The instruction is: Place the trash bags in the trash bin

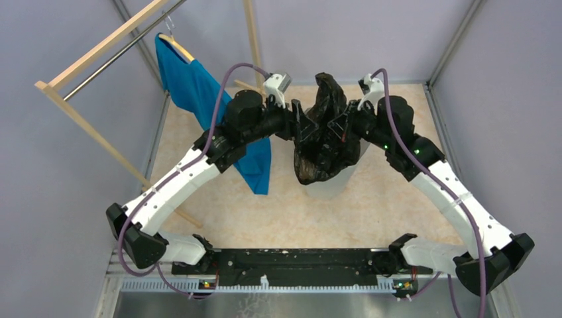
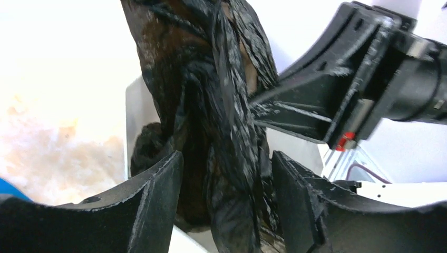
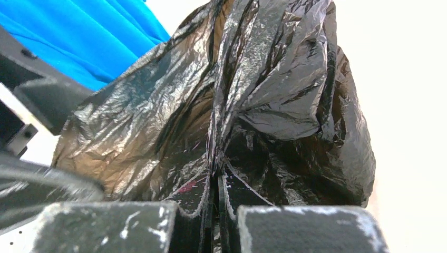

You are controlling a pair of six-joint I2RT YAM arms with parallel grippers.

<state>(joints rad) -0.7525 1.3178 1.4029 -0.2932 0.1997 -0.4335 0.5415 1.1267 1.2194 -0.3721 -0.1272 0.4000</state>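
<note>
The black trash bag (image 1: 325,129) hangs bunched between my two grippers, above the frosted-white trash bin (image 1: 333,185). Its lower part droops over the bin's mouth and hides most of it. My right gripper (image 1: 342,126) is shut on a fold of the bag's film (image 3: 211,121); its jaws meet on the plastic (image 3: 216,182). My left gripper (image 2: 226,195) is open. Its fingers (image 2: 158,195) stand apart on either side of a hanging strand of the bag (image 2: 221,121). The bin's white wall (image 2: 138,113) shows behind the strand.
A blue T-shirt (image 1: 199,89) hangs on a wooden rack (image 1: 99,46) at the back left, right behind my left arm. It also shows in the right wrist view (image 3: 100,37). Grey walls close in the beige floor (image 1: 278,212).
</note>
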